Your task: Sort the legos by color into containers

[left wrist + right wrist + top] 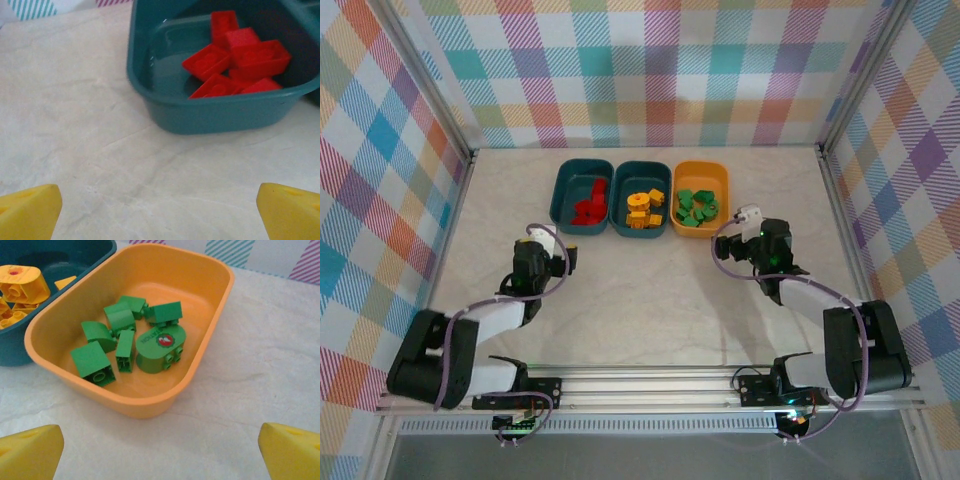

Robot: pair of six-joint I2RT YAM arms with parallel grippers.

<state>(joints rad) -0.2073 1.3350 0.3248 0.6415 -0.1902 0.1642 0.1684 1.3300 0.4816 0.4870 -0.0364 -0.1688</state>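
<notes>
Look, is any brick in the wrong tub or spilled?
Nothing stands out: red bricks sit in the left teal tub, yellow bricks in the middle teal tub, green bricks in the orange tub.

Three tubs stand close side by side in a row toward the far side of the pale table. The left teal tub holds red legos, the middle teal tub holds yellow legos, and the orange tub on the right holds green legos. The left gripper sits just short of the left teal tub's near corner. The right gripper sits just beside the orange tub's near right corner. Plaid walls enclose the table on three sides.
</notes>
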